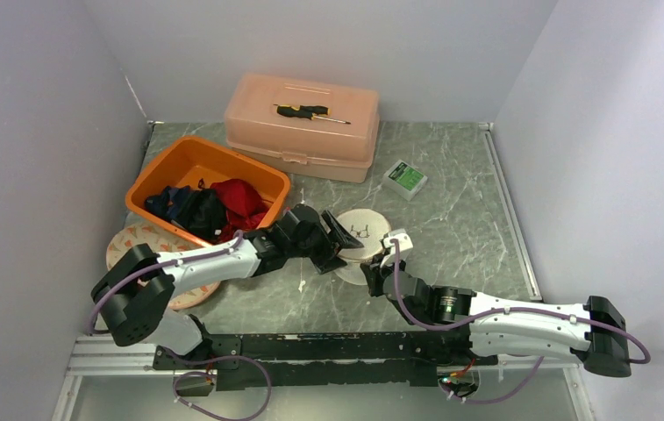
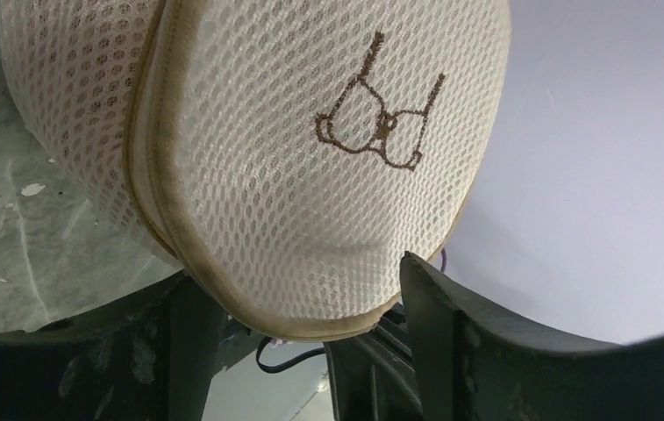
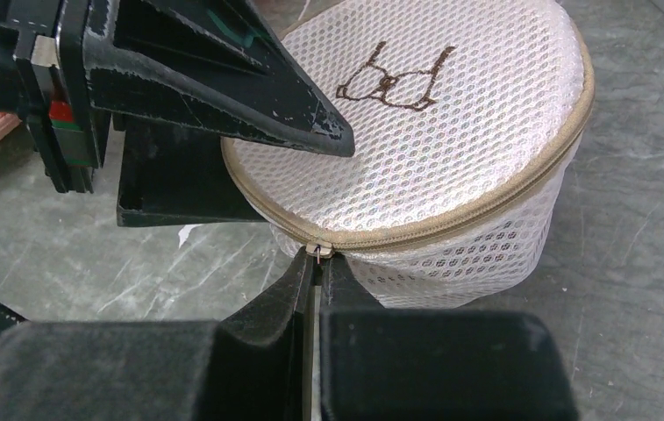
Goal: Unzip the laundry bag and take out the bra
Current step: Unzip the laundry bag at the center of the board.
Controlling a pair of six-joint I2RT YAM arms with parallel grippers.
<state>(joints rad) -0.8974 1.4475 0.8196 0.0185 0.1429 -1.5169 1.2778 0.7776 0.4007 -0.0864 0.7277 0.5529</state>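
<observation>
With the left gripper (image 2: 303, 282) closing over the edge of the laundry bag (image 3: 424, 132), whose contents cannot be determined, the right gripper (image 3: 317, 267) pinches the zipper pull (image 3: 317, 252) at its fingertips; the orange bin (image 1: 170, 162) behind the left gripper holds clothes (image 1: 214, 206).

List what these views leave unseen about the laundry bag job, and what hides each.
- Bra: all views, hidden inside the laundry bag by its mesh.
- Zipper pull: right wrist view, mostly pinched inside the right tool.
- Bag's underside: left wrist view, cut off behind the left tool.
- Green box label: top view, too small.
</observation>
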